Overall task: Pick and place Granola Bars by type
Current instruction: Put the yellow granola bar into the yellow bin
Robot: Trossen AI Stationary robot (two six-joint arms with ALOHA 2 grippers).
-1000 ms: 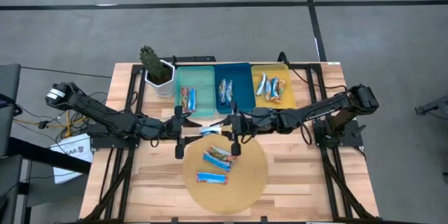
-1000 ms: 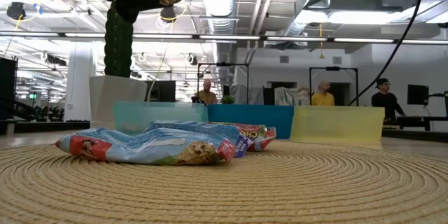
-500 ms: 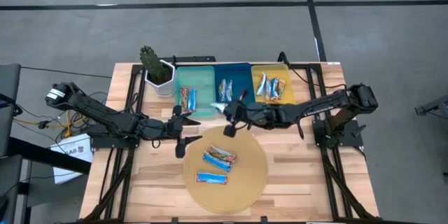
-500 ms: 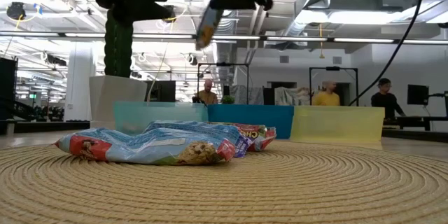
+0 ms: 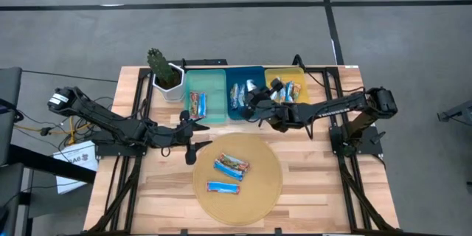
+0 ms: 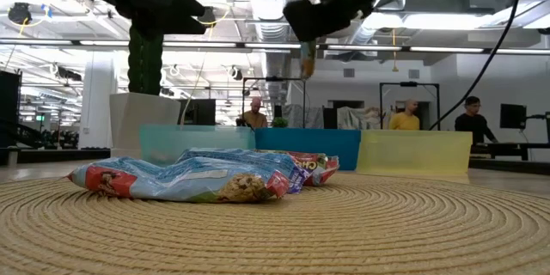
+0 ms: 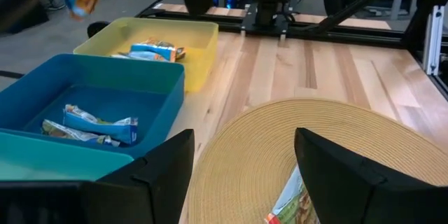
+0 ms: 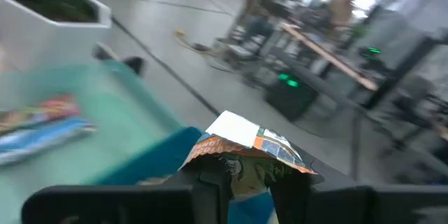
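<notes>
Right gripper (image 5: 253,97), upper centre of the high view over the blue tray (image 5: 259,104), pinches a granola bar (image 8: 245,143). Left gripper (image 5: 198,134) spread, at the round mat's (image 5: 258,192) upper-left edge; three bars (image 5: 230,166) lie on it.

Both arms are matte black and slender, with jointed links. The left arm (image 5: 110,124) carries a white label near its base; the right arm (image 5: 346,107) ends at a rounded black shoulder.

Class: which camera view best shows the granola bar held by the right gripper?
The right wrist view: the granola bar shows at its lower centre, pinched in the right gripper. The high view shows a speck, the low view a thin hanging strip, the left wrist view a blurred corner.
</notes>
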